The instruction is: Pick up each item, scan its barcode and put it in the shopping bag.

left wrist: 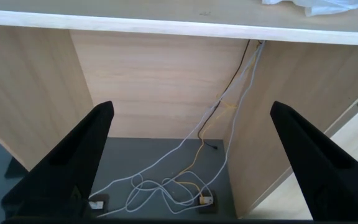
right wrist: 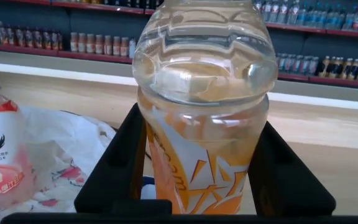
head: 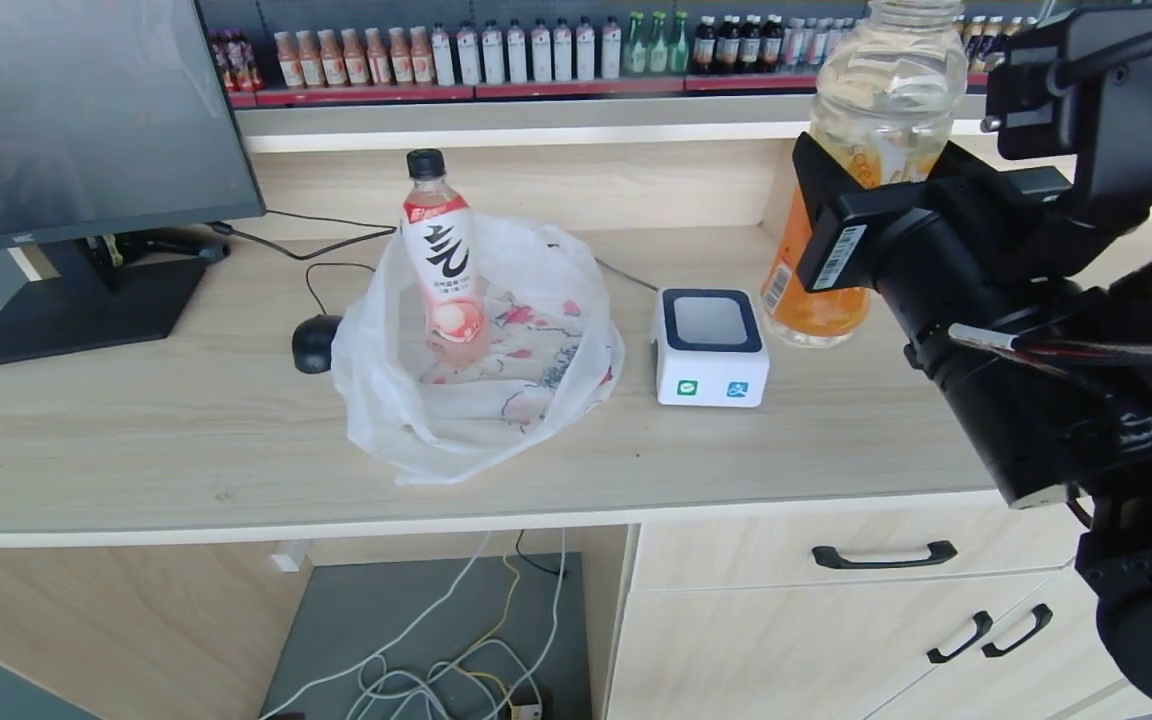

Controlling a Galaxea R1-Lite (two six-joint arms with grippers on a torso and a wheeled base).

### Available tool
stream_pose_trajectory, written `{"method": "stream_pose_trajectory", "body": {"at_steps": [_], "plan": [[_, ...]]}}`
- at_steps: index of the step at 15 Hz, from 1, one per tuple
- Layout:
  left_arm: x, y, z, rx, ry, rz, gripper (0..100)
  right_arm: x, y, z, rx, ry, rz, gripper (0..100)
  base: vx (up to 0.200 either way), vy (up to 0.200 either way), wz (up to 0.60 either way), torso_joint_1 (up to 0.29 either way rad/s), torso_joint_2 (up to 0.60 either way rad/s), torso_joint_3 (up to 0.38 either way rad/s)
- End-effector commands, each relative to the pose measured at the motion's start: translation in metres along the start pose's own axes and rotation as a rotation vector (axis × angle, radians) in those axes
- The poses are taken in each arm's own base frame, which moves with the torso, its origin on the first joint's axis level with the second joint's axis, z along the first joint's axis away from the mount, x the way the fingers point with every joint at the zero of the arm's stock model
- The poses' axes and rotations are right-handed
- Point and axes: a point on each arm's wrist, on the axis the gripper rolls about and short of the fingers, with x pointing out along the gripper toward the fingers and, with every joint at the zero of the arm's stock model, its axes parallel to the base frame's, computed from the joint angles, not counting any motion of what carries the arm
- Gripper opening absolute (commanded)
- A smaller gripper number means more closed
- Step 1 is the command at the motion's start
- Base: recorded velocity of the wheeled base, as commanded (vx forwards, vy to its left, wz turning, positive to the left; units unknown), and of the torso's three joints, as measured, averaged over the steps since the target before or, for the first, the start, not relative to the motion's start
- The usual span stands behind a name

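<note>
Right hand (head: 874,185) around upright orange bottle (head: 886,85)

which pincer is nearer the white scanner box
Right. The right pincer holds the clear orange-drink bottle beside the white scanner box; the left pincer hangs below the wooden countertop.

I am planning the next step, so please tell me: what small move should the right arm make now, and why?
Probably move the orange bottle left and down until its barcode faces the scanner. The right gripper holds it raised beside the scanner, while the pink bottle already stands in the shopping bag.
</note>
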Motion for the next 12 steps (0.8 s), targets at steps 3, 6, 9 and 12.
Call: {"method": "stream_pose_trajectory", "body": {"at_steps": [3,6,9,12], "plan": [[0.0,0.0,0.0,0.002,0.001,0.001,100,0.003,0.003,0.002,-0.114,-0.05,0.06,0,0.0,0.0,0.0,0.0,0.0,0.0],[0.0,0.0,0.0,0.002,0.001,0.001,100,0.004,0.007,-0.001,-0.186,-0.072,0.106,0,0.0,0.0,0.0,0.0,0.0,0.0],[0.0,0.0,0.0,0.002,0.001,0.001,100,0.008,0.011,-0.004,-0.254,-0.1,0.139,0,0.0,0.0,0.0,0.0,0.0,0.0],[0.0,0.0,0.0,0.002,0.001,0.001,100,0.012,0.012,-0.009,-0.345,-0.134,0.181,0,0.0,0.0,0.0,0.0,0.0,0.0]]}}
